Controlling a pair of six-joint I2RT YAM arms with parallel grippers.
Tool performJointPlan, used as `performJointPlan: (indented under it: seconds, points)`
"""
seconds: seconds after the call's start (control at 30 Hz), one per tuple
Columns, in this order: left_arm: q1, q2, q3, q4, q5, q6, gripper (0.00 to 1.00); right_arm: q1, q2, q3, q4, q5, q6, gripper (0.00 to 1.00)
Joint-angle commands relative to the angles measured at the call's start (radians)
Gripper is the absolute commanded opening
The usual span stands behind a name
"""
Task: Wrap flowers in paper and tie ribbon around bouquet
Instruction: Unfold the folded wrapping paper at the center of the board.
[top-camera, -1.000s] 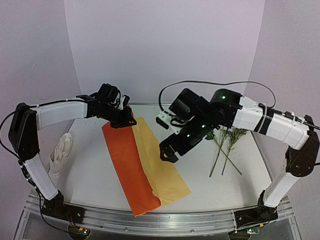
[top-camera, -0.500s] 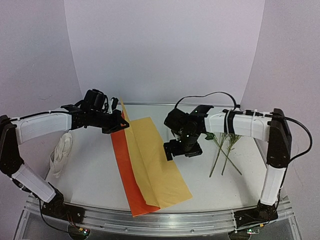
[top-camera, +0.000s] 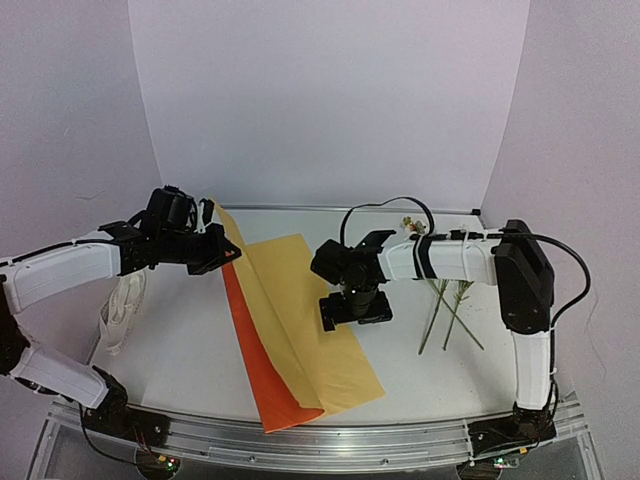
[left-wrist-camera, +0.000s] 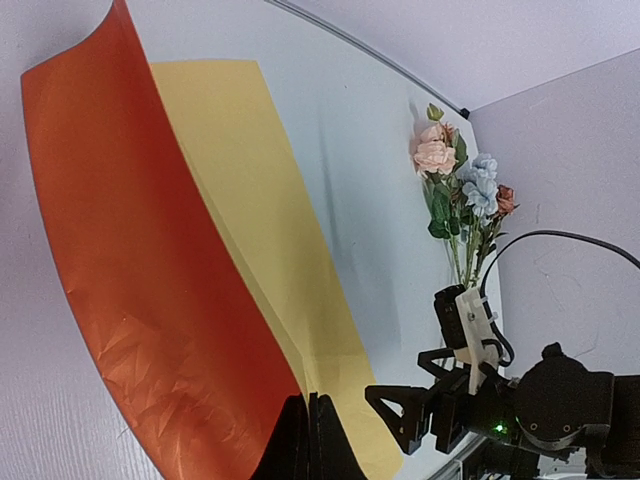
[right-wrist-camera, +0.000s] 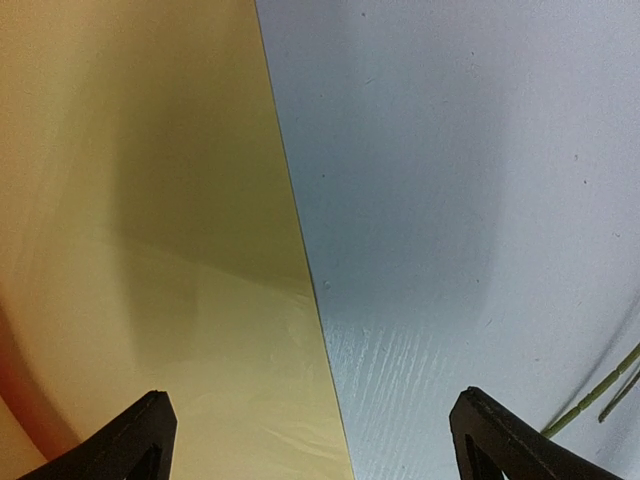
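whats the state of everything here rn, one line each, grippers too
paper, unwrapped, one side flat yellow face up, the other lifted showing orange
flowers, lying loose on the table right of the paper, not wrapped
ribbon, loose heap at the left, untied
left gripper, shut, pinching the paper's raised part
right gripper, open, empty, over the paper's right edge

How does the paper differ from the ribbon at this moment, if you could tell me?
The paper is a broad sheet, orange and yellow; the ribbon is a narrow white strip. One side of the paper is lifted, pinched in the shut left jaws; the ribbon lies bunched and untouched near the left edge of the table. Both rest on the table.
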Motion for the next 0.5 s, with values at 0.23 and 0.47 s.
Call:
performJointPlan:
  seconds: [0.23, 0.47]
  points:
    - [-0.001, -0.105, -0.064, -0.008, -0.030, -0.006, 0.00, 0.045, 0.084, 0.055, -0.006, 0.104, 0.031, 0.98]
    - [0.000, -0.126, -0.085, -0.010, -0.039, -0.005, 0.00, 0.072, 0.133, 0.101, -0.030, 0.092, 0.042, 0.98]
